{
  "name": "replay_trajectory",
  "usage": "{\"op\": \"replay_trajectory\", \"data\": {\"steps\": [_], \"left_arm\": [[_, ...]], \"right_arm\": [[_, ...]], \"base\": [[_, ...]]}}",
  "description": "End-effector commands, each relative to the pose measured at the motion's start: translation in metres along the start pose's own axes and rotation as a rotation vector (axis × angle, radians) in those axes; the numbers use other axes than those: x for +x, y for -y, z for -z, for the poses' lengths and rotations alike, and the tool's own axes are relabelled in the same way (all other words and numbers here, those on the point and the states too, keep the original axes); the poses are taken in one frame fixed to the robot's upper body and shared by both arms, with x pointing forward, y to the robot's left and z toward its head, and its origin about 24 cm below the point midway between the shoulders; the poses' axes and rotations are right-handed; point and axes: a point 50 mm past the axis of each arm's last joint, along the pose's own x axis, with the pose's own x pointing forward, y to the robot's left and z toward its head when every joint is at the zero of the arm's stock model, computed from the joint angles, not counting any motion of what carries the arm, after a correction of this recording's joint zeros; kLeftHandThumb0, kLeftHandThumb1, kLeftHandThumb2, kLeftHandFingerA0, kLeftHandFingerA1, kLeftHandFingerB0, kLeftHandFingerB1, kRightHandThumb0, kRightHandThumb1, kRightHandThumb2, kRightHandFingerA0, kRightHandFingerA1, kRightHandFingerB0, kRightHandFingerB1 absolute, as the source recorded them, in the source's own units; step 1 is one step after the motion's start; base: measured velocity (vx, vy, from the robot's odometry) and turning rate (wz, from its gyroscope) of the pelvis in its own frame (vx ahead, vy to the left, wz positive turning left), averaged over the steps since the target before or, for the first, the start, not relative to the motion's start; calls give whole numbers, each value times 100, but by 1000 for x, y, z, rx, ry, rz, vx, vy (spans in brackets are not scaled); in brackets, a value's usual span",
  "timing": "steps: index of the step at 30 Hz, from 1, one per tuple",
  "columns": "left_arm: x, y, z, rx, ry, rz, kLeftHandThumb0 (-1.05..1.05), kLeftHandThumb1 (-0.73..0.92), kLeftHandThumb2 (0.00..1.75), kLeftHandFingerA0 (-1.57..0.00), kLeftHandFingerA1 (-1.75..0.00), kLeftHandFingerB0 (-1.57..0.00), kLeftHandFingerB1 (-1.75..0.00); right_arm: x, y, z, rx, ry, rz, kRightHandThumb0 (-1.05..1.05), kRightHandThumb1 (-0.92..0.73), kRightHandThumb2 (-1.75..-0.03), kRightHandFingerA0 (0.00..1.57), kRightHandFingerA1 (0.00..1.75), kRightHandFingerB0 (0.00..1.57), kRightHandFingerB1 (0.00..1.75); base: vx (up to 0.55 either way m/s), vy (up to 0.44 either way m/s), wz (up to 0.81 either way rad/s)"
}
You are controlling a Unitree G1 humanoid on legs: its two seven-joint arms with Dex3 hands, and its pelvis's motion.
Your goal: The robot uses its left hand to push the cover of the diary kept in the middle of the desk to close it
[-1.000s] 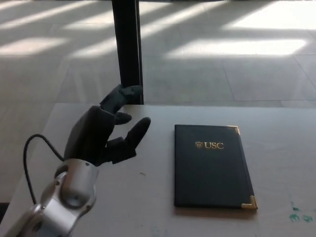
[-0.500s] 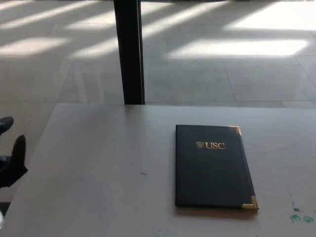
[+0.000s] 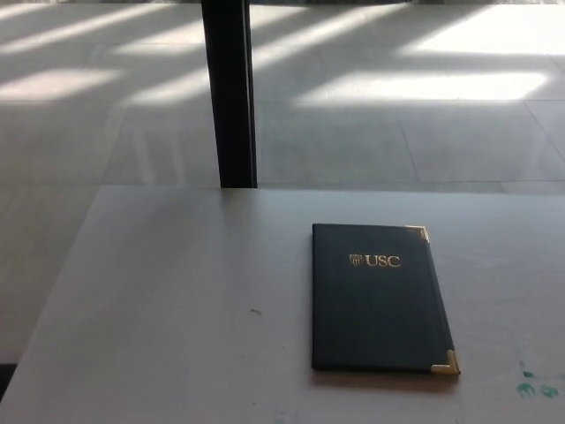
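**op_remote:** On the desk (image 3: 159, 300), right of centre, the diary (image 3: 378, 299) is lying flat with its dark cover up, gold USC lettering facing up and brass corners on the right edge. From my feed it reads as closed. No page edge is showing and nothing is propped up.

**benchwatcher:** Where's the left hand? Last I looked it was hanging over the table.

**op_remote:** Gone from the head cam. A second ago it was up over the left part of the desk with its fingers spread, holding nothing. Half a second ago only the fingertips were poking in at the left edge. Now neither hand is in frame, so I can't tell you whether the fingers are spread or curled.

**benchwatcher:** Did the diary shift at all?

**op_remote:** Not that I can see. It has the same spot and the same angle across all three grabs, spine on the left. The black post (image 3: 229, 93) behind the desk wobbles a hair between frames, so that's probably the camera.

**benchwatcher:** So you're calling it done?

**op_remote:** My read is yes. The cover is shut and the arm has pulled back to rest, well clear of the book. There are a few green marks (image 3: 534, 382) near the bottom right corner of the tabletop, which have nothing to do with the job.
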Motion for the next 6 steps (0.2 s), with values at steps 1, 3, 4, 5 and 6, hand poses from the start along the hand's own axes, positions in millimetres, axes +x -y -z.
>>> {"op": "replay_trajectory", "data": {"steps": [1, 3, 4, 5, 6], "left_arm": [[1, -39, 78, -183, -336, -294, -77, 92, 73, -101, -135, -82, -64], [2, -37, 79, -197, -341, -280, -78, 92, 71, -101, -128, -48, -43], [3, -35, 78, -195, -335, -267, -78, 92, 71, -103, -134, -69, -54], [1, -30, 76, -201, -318, -248, -73, 75, 115, -118, -128, -65, -66], [1, -30, 76, -201, -318, -248, -73, 75, 115, -118, -128, -65, -66]], "right_arm": [[0, 14, -7, -25, -8, 47, -101, -88, -67, 104, 61, 73, 50], [0, 14, -7, -22, -9, 47, -97, -67, -118, 99, 63, 63, 54], [0, 13, -7, -18, -7, 46, -94, -65, -117, 98, 64, 63, 55], [0, 13, -7, -20, 1, 33, -100, -90, -68, 100, 63, 69, 51], [0, 13, -7, -20, 1, 33, -100, -90, -68, 100, 63, 69, 51]], "base": [[0, 0, 0], [0, 0, 0], [0, 0, 0], [0, 0, 0], [0, 0, 0]]}}
